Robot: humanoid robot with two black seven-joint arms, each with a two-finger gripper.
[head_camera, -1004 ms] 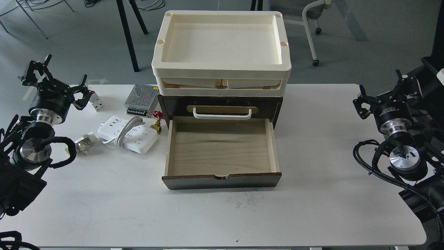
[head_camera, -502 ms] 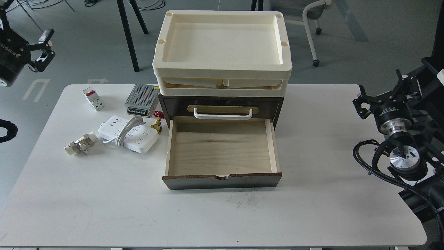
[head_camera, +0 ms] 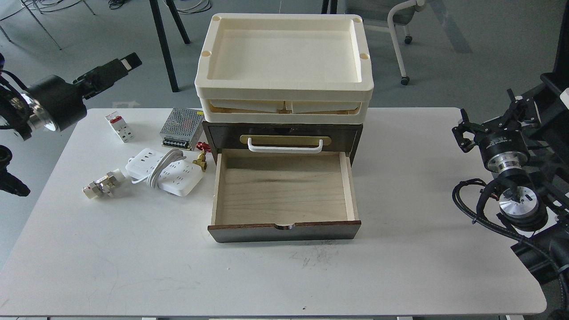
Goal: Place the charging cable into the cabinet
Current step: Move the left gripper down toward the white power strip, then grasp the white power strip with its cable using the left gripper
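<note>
The charging cable [head_camera: 171,175], a flat white power strip with its thick cord looped over it, lies on the white table [head_camera: 266,275] just left of the cabinet [head_camera: 222,133]. A silver metal fitting lies further left. The dark brown cabinet has its lower drawer [head_camera: 284,195] pulled out, pale wood inside and empty. The upper drawer has a white handle [head_camera: 284,146]. My left gripper [head_camera: 120,66] is raised beyond the table's far left corner, seen side-on, well away from the cable. My right gripper [head_camera: 489,116] hovers at the table's right edge, fingers spread, empty.
Two stacked cream trays [head_camera: 284,93] sit on top of the cabinet. A silver perforated power supply box [head_camera: 182,126], a white-and-red breaker block [head_camera: 119,126] and a small brass fitting with a red part [head_camera: 201,156] lie near the cable. Chair and table legs stand behind.
My left arm swung up from the table's left edge, out toward the upper left, then back in pointing right toward the trays. The right arm, cable and drawer have not moved.
</note>
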